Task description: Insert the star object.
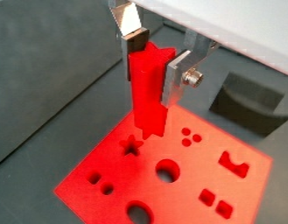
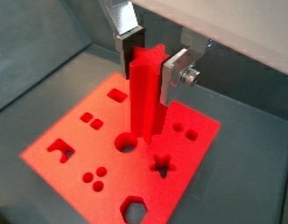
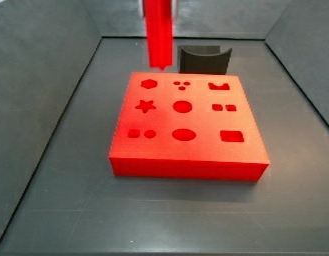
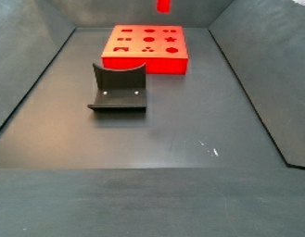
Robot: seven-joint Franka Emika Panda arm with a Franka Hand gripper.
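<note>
Right now we are holding the star object (image 1: 147, 87) up in the air. Our gripper (image 1: 158, 54) is squeezed onto its top part, with one silver finger (image 2: 178, 74) pressed on each side, so the jaws are only as wide as the peg is thick. The peg hangs straight down, and its bottom end is above the red block (image 3: 187, 135), not touching it.

We can see the star hole (image 1: 133, 144) in both wrist views. In a wrist view, the peg's tip looks close to it, but we cannot tell if it sits right over it. In a side view the peg (image 3: 157, 32) looks like it is above the far edge of the block, and the star hole (image 3: 145, 106) is nearer the front. So we think we are not lined up yet.

What could go wrong? If we go down too soon, the tip could hit the flat red top beside the hole. Then the peg could slip in our fingers or tip over. We could also land in the wrong hole, like the round hole (image 2: 127, 142) close by.

A star has points. If the peg is turned a little, the points do not match and it gets stuck at the mouth of the hole. Pushing hard then could shove the block along the floor.

The dark fixture (image 3: 204, 58) stands behind the block, so we must not swing into it.
</note>
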